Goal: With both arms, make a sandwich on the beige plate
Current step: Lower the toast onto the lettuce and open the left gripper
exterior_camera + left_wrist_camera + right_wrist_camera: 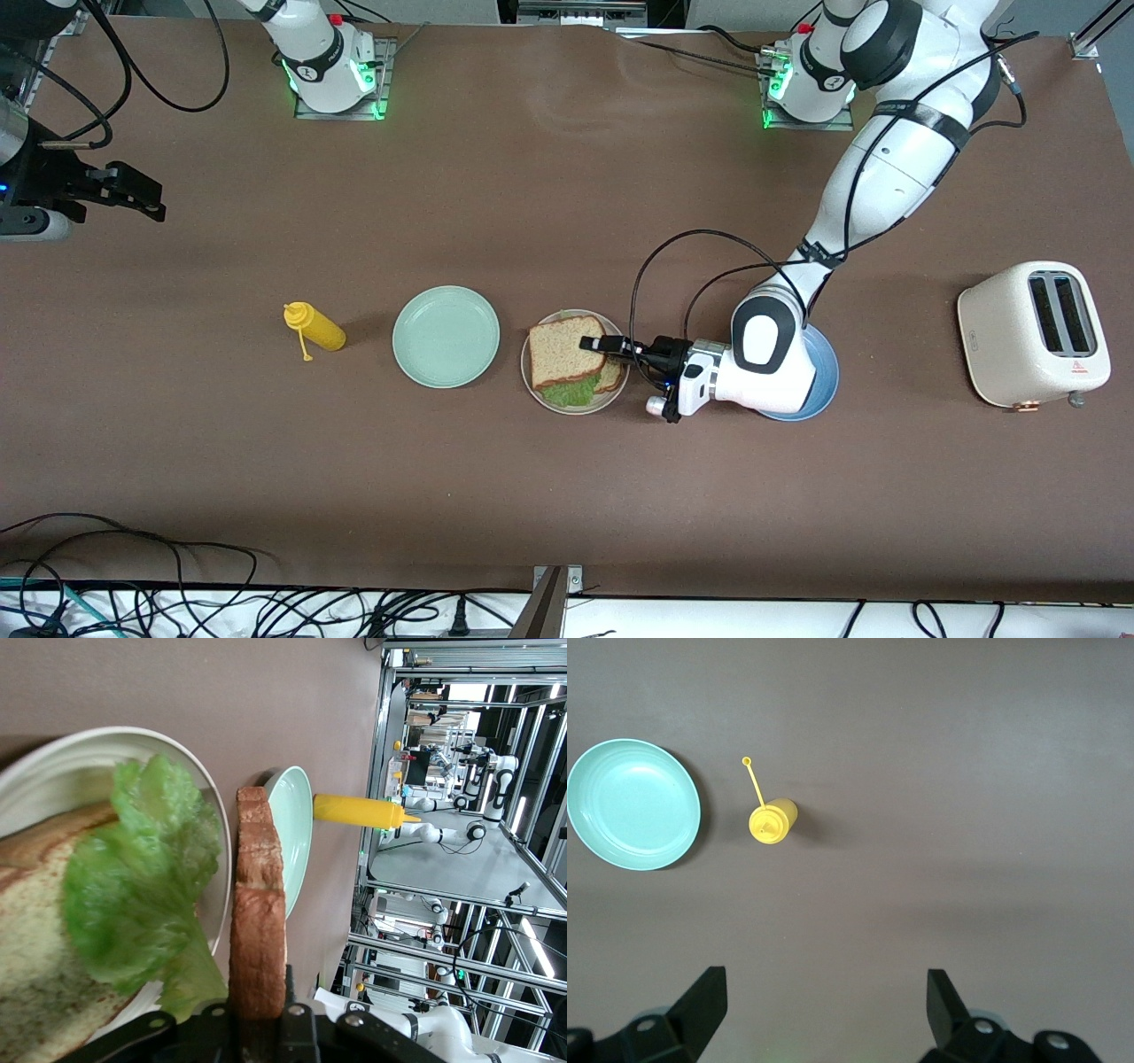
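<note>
My left fingers [601, 345] are clamped on the edge of the top bread slice [567, 349], which the left wrist view shows edge-on between them [258, 939], its crust running straight away from me. Below that slice a ruffled lettuce leaf [142, 895] lies on the bottom bread slice [35, 939], and both rest on the beige plate [537, 390]. From the front the top slice covers most of the stack, with lettuce [571, 392] poking out at the edge nearer the camera. My left arm reaches in low over the blue plate [819, 394], which sits beside the beige plate toward the left arm's end of the bench [567, 514]. Past that stands a cream toaster [1032, 334]. Toward the right arm's end, the mint-green plate [446, 336] lies just beside the beige one, then a yellow squeeze bottle [314, 327] on its side. My right fingers [133, 197] wait spread apart, empty, high over that end of the bench.
</note>
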{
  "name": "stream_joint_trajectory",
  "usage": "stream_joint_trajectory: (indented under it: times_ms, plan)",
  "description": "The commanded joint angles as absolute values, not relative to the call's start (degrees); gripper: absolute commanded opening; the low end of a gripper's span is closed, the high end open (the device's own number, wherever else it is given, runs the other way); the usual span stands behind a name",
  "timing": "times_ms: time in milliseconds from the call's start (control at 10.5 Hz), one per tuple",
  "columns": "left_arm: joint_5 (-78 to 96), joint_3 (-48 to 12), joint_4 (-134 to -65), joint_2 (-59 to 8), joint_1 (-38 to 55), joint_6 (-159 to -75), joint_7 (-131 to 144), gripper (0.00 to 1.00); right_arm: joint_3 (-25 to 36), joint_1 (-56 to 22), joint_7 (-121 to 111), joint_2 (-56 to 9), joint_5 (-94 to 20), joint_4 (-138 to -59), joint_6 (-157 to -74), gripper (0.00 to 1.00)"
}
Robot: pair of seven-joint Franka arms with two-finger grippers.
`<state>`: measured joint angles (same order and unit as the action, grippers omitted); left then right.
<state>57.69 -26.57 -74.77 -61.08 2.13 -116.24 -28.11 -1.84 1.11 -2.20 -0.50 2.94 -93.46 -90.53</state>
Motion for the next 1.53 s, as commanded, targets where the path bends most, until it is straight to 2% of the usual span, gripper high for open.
stream_joint_trajectory:
  times_ms: [0, 287, 861, 1148, 1435]
  plan:
    - [59.07, -24.88, -73.56, -61.17, 2.72, -116.10, -29.62, 1.00, -1.67, 0.79, -1.85, -1.49, 3.08, -92.20, -90.09, 1.00]
    - [56.36, -22.33, -73.22, -59.77, 3.69, -116.10, -29.01, 1.00, -1.76, 0.79, -2.02, -1.58, 2.64, -92.20, -89.83, 1.00]
    - [29.56, -22.59, -72.68, -51.70, 3.34, -114.70, -10.05, 1.00, -1.58, 1.05, -2.02, -1.93, 2.55, -92.11, -90.35, 1.00]
    - [19.64, -22.24, -72.95, -45.99, 1.68, -107.78, -4.59, 1.00, -1.67, 1.06, -1.59, -1.93, 1.94, -92.11, -90.35, 1.00]
    - [5.58, -22.32, -73.48, -37.47, -0.78, -98.12, 1.40, 1.00, -1.67, 1.05, -1.14, -1.84, -1.57, -92.11, -90.53, 1.00]
